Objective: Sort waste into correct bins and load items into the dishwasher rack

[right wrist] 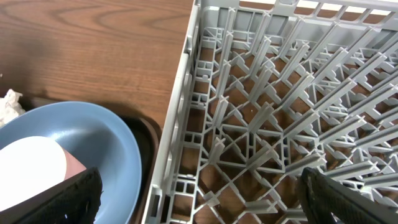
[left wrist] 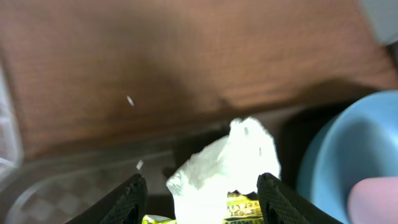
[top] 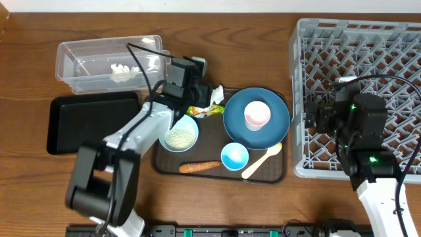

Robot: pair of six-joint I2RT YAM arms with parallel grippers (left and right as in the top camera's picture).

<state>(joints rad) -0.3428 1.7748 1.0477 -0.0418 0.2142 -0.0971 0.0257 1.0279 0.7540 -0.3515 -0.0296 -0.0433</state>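
Note:
My left gripper (left wrist: 202, 199) is open, its fingers on either side of a crumpled white tissue (left wrist: 224, 162) and a yellow-green wrapper scrap (left wrist: 242, 208) at the back of the brown serving tray (top: 220, 176). From above, the tissue (top: 216, 95) and wrapper (top: 204, 110) lie left of the dark-blue plate (top: 273, 125), which carries the pink-and-white cup (top: 257, 114). A bowl of rice (top: 179, 136), an empty light-blue bowl (top: 234, 157), the carrot (top: 200, 166) and the cream spoon (top: 262, 162) are on the tray. My right gripper (right wrist: 202, 202) is open and empty over the grey rack's (right wrist: 261, 93) left edge.
The clear tub (top: 85, 56) at the back left holds a tissue (top: 120, 71). The black tray (top: 92, 122) lies in front of it. The rack (top: 368, 92) fills the right side. Loose rice grains (left wrist: 130, 100) lie on the wood table behind the tray.

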